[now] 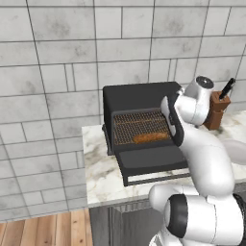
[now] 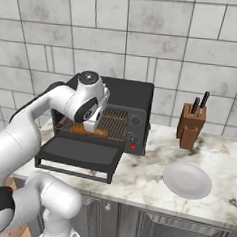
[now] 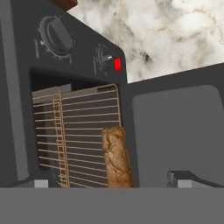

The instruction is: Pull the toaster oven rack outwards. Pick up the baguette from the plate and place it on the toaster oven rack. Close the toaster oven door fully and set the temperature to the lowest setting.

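From the left base view the baguette (image 1: pixel 151 138) lay on the toaster oven rack (image 1: pixel 140 126), from the right the toaster oven door (image 2: pixel 80 152) hung open, and in the hand view the gripper's opening was indiscernible, so lifting beneath the door seemed best.

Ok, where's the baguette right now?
The baguette lies on the toaster oven rack, along its front edge just behind the open door; the plate on the counter is bare.
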